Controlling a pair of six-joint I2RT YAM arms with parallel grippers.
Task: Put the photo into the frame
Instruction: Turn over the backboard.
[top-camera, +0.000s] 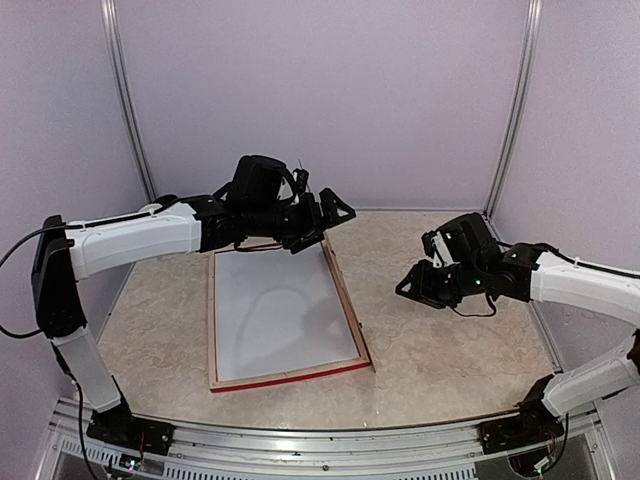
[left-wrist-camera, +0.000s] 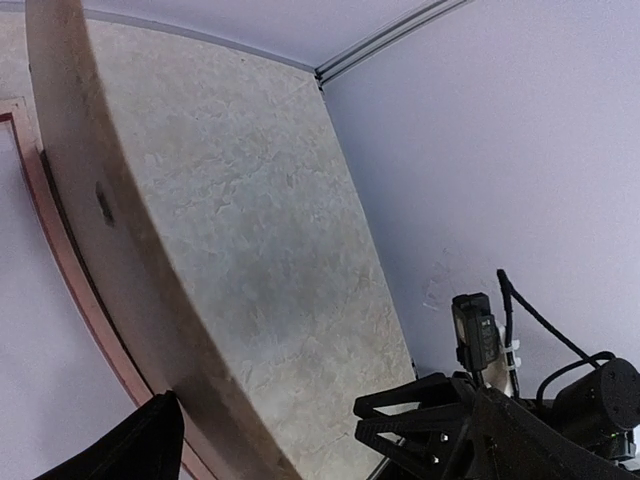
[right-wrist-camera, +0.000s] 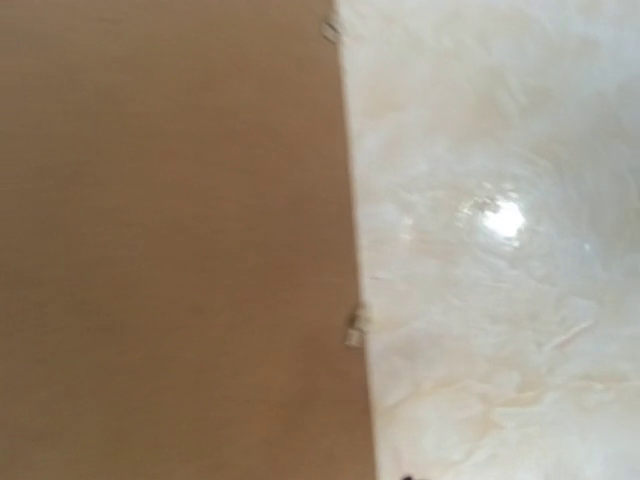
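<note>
The frame (top-camera: 346, 300) lies flat on the table, with pale wood rails and a red strip along its near edge. A white sheet (top-camera: 280, 310) fills its opening. The photo's picture side is out of view. My left gripper (top-camera: 318, 222) hovers wide open over the frame's far right corner. In the left wrist view a board standing on edge beside the frame's wooden rail (left-wrist-camera: 110, 250) passes between the spread fingers (left-wrist-camera: 400, 415), and nothing is gripped. My right gripper (top-camera: 410, 285) hangs low to the right of the frame, apart from it. Its jaws do not show clearly.
A plain brown flat surface (right-wrist-camera: 170, 240) with two small pale tabs on its edge fills the left half of the right wrist view, beside glossy marble tabletop (right-wrist-camera: 500, 300). Lilac walls with metal posts (top-camera: 512, 110) close in the back and sides.
</note>
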